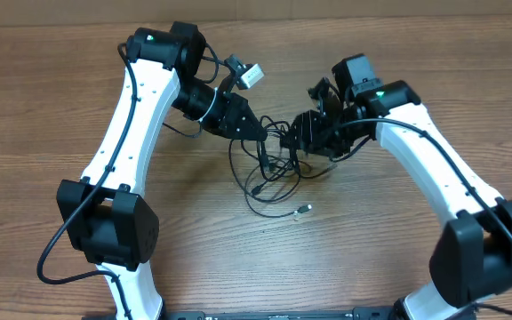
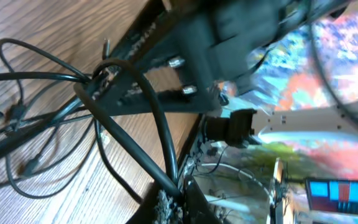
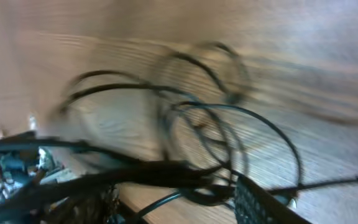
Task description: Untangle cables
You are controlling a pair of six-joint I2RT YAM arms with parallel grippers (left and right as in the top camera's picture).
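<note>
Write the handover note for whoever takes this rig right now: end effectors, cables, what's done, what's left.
Left end effector: shut, pinching a strand of the thin black flexible cables.
Right end effector: at the tangle, facing the left one; its wrist view is blurred, but it is open.
Cables: a looped tangle on the brown wood-grain table, between and below both end effectors. One small silver-tipped plug end lies loose beside the loops.
Done: no strand separated yet.
Left: pull the loops apart and lay each cable out singly.
</note>
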